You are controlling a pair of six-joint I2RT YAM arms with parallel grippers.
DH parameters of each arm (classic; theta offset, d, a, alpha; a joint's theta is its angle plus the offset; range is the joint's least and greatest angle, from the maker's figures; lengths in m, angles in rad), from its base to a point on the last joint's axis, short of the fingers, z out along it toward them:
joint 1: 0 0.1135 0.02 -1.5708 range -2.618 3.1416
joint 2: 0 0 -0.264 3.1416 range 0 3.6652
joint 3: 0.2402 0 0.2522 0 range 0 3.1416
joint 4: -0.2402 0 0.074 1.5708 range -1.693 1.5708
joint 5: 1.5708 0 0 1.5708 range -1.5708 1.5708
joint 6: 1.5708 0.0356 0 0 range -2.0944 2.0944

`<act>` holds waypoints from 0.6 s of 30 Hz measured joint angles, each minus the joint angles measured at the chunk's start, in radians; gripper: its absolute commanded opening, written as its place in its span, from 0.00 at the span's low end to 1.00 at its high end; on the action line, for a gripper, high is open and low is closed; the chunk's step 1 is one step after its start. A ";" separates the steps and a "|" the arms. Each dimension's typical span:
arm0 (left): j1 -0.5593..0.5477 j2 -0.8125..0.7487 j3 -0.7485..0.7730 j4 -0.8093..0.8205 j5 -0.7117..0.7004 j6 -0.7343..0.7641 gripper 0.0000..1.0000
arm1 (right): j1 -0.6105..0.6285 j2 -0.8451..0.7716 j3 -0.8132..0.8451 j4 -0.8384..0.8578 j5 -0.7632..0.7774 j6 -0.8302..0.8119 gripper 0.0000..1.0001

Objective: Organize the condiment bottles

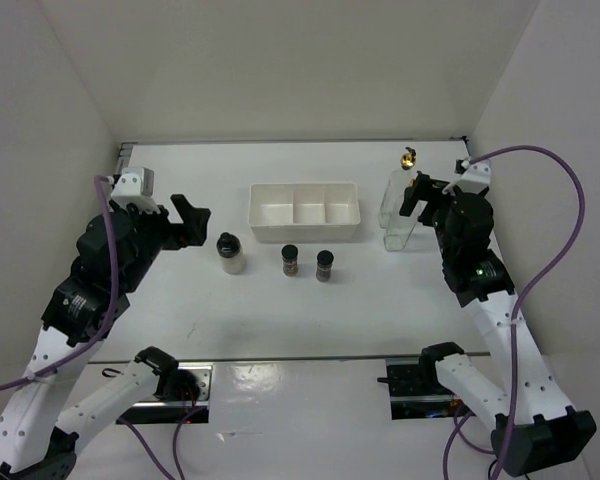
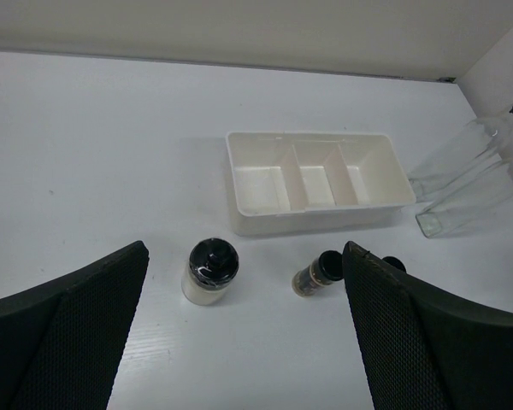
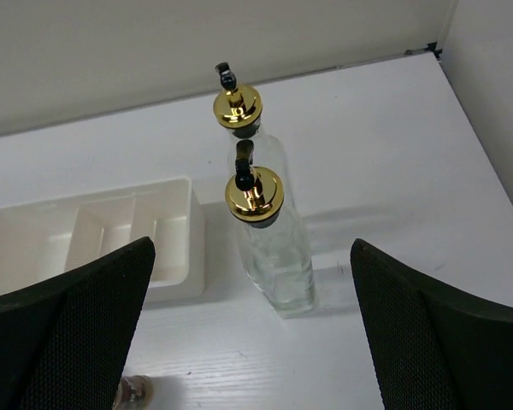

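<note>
- Left gripper [image 1: 192, 222]: jaws spread wide, nothing in them. It hangs over the left part of the worktop [image 1: 280, 320], pointing toward the middle.
- Right gripper [image 1: 423, 197]: jaws also spread wide, nothing clamped. It sits over the right side, close against the two tall bottles in the top view. Cannot tell whether a finger touches the glass.
- Near tall glass bottle [image 3: 278, 252]: upright with a gold spout cap, on the right side of the worktop toward the far-right corner, just off the right end of the tray.
- Far tall glass bottle [image 3: 237, 104]: same kind, upright, directly behind the near one on the far-edge side. The two stand very close; cannot tell whether they touch.
- In the right wrist view both tall bottles stand ahead of the fingers, roughly centred in the gap, not gripped.
- Squat whitish jar [image 1: 230, 253]: black cap, upright, off the front-left corner of the tray and apart from it. It is the item nearest the left gripper.
- Left small dark jar [image 1: 290, 261]: black cap, upright, in front of the tray's long near side, about mid-worktop.
- Right small dark jar [image 1: 324, 265]: upright, just beside the other dark jar on its right, not touching it.
- The three jars form a loose row parallel to the tray's near side.
- White tray [image 1: 304, 232]: three compartments, long side parallel to the far edge, centred and toward the far edge.
</note>
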 measured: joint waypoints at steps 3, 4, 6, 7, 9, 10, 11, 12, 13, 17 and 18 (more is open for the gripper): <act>0.000 0.012 0.000 0.014 -0.002 0.019 1.00 | 0.000 0.051 -0.003 0.015 -0.039 -0.035 1.00; 0.000 0.016 0.000 0.019 -0.002 0.021 1.00 | 0.000 0.060 -0.005 0.017 -0.054 -0.046 1.00; 0.000 0.025 0.000 0.023 -0.001 0.024 1.00 | 0.000 0.066 -0.005 0.019 -0.058 -0.058 1.00; 0.000 0.028 0.000 0.023 0.000 0.028 1.00 | 0.000 0.066 -0.005 0.022 -0.057 -0.064 1.00; 0.000 0.033 0.001 0.024 0.005 0.041 1.00 | 0.000 0.066 -0.005 0.033 -0.056 -0.070 1.00; 0.000 0.038 0.001 0.024 0.008 0.044 1.00 | 0.000 0.069 -0.005 0.039 -0.056 -0.072 1.00; 0.000 0.042 0.001 0.026 0.009 0.047 1.00 | 0.000 0.072 -0.005 0.044 -0.056 -0.072 1.00; 0.000 0.044 0.001 0.028 0.011 0.048 1.00 | -0.002 0.078 -0.005 0.049 -0.056 -0.072 1.00; 0.000 0.047 0.001 0.031 0.013 0.050 1.00 | -0.003 0.087 -0.005 0.053 -0.056 -0.072 1.00; 0.000 0.064 0.001 0.038 0.015 0.069 1.00 | -0.005 0.151 -0.005 0.062 -0.056 -0.065 1.00; 0.000 0.066 0.001 0.040 0.016 0.072 1.00 | -0.005 0.170 -0.005 0.061 -0.055 -0.061 1.00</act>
